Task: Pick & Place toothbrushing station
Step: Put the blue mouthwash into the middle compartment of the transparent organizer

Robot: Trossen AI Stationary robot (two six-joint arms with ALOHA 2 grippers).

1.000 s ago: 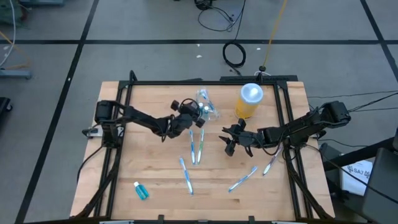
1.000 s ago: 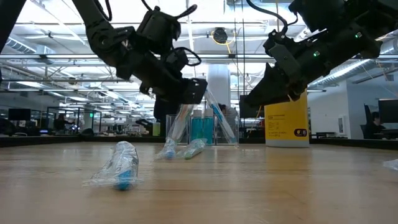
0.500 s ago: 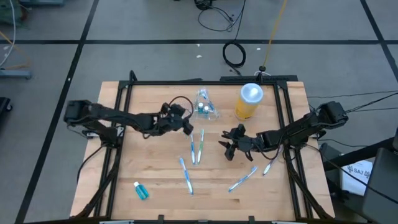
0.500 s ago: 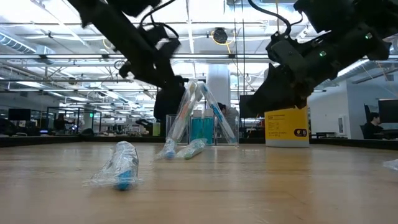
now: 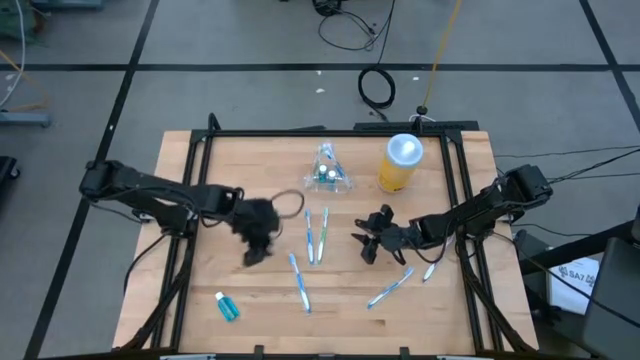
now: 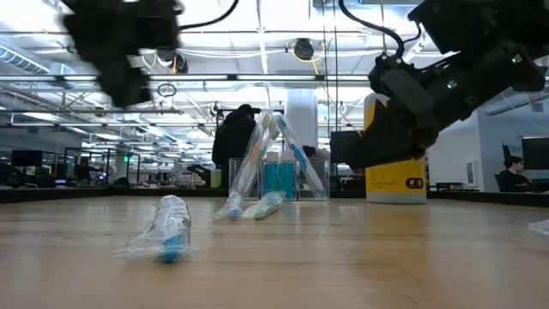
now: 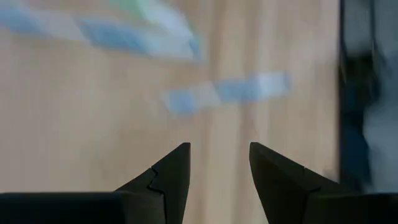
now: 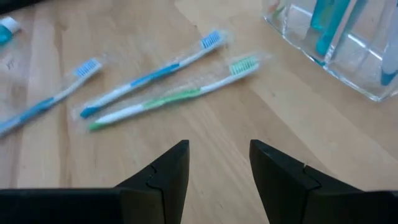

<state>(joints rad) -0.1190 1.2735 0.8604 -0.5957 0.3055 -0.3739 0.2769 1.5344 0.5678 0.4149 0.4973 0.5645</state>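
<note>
Several toothbrushes point(image 5: 328, 160) upright in toothbrushing station point(image 5: 330, 178)

Both grippers point(image 5: 256, 246) point(image 5: 367, 242) empty, parted

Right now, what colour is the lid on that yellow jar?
Light blue. The jar's lid shows best in the high view, looking straight down on it.

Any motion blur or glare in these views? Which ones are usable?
High view: left gripper smeared, the rest sharp. Low view: left arm blurred at the top, bright ceiling lights behind. Left wrist view: table and toothbrushes streaked, only its fingers crisp. Right wrist view: sharp, wrapped toothbrushes and clear holder legible.
</note>
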